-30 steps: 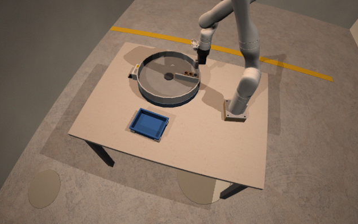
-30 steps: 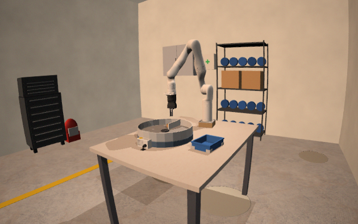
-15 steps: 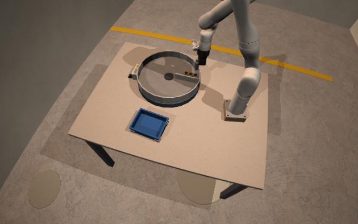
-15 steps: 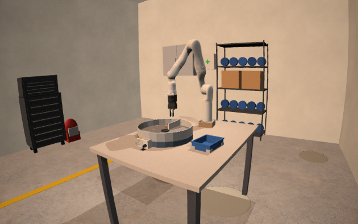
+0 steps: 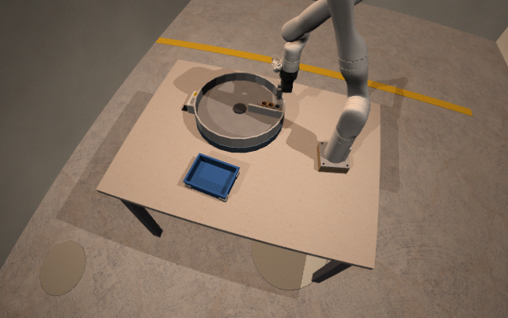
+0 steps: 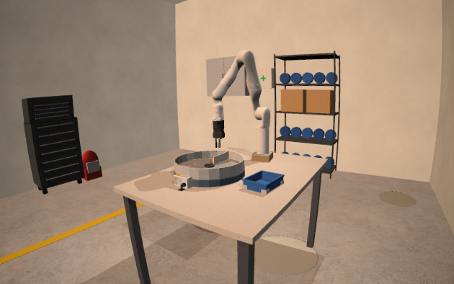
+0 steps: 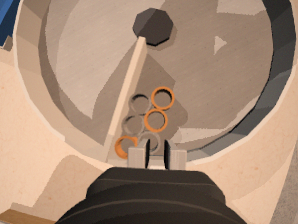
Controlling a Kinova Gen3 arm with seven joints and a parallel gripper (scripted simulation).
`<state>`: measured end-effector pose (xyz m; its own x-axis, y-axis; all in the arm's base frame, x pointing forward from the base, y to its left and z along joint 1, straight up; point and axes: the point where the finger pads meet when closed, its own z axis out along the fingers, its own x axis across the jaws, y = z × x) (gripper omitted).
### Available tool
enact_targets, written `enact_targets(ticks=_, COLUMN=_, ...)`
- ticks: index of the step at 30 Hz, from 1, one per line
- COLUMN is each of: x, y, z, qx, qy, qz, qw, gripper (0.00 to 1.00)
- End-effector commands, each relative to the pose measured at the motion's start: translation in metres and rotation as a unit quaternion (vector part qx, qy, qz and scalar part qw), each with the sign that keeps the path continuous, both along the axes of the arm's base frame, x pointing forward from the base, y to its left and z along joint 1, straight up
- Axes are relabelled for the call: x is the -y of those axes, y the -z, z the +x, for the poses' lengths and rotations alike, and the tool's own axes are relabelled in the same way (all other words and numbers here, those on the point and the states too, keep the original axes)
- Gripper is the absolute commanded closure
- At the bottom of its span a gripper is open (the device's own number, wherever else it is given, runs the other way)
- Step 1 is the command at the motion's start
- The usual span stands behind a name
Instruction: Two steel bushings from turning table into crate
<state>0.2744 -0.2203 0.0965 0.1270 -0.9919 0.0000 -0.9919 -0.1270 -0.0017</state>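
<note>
The turning table (image 5: 222, 123) (image 6: 209, 175) (image 7: 200, 65) is a round pan with a raised wall. In the wrist view, three grey steel bushings (image 7: 131, 104) (image 7: 124, 123) (image 7: 158, 142) stand in it beside three orange bushings (image 7: 162, 88) (image 7: 146, 120) (image 7: 118, 147). They are clustered on one side of the divider (image 7: 126, 88) (image 5: 265, 111). My gripper (image 5: 280, 96) (image 6: 217, 145) (image 7: 157, 149) is partly open and empty, above the pan's edge. Its left finger partly covers the steel bushing nearest it. The blue crate (image 5: 211, 176) (image 6: 259, 184) appears empty.
The pan's wall rises around the bushings, and a dark hub (image 5: 239, 108) (image 7: 153, 26) sits at its centre. A small white box (image 5: 191, 101) (image 6: 182, 181) is at the pan's outer side. The arm's base (image 5: 333, 163) (image 6: 261, 157) stands on the same table.
</note>
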Motion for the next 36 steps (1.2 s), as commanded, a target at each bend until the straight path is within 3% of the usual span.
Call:
enact_targets(ticks=1, x=0.0003, y=-0.0004, z=0.0003, qx=0.001, qy=0.0, qz=0.0, qw=1.0, gripper=0.58)
enact_targets(ticks=36, x=0.0003, y=-0.0004, z=0.0003, qx=0.001, qy=0.0, qz=0.0, qw=1.0, gripper=0.6)
